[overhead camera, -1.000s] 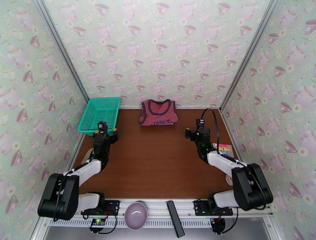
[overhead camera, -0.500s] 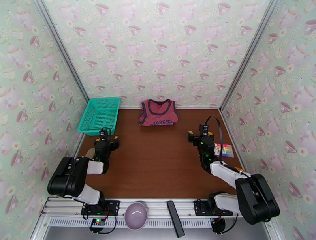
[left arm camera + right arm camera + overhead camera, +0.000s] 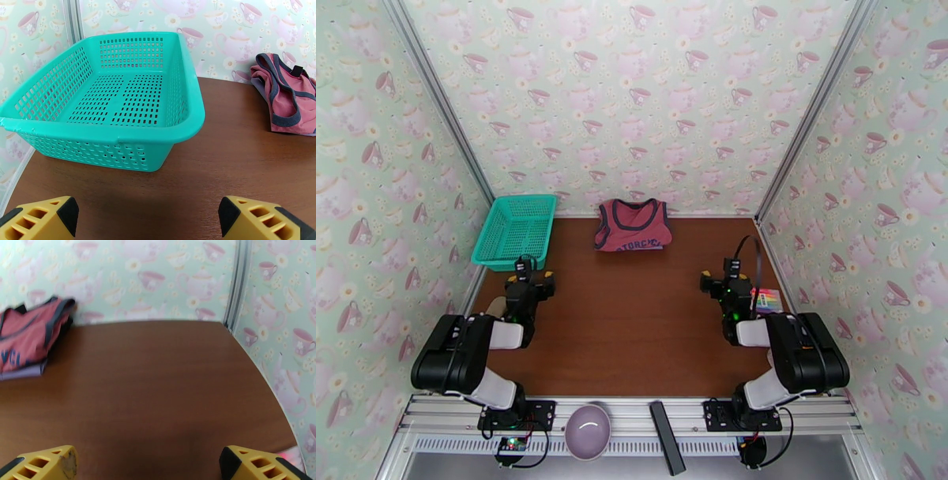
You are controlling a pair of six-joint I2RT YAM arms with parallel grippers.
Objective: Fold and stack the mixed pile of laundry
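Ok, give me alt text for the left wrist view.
An empty teal mesh basket sits on a brown table in front of teapot-patterned wallpaper. At the right edge lies a dusty-red top with navy trim over a lavender cloth. The left gripper hangs open, yellow fingertips at the bottom corners.

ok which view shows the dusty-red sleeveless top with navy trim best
Top external: the dusty-red top lies whole, lettering visible. Left wrist crops the top at the right edge; right wrist shows the top blurred, cropped at the left.

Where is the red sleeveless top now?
Top view: the red top lies centred against the back wall, right of the teal basket.
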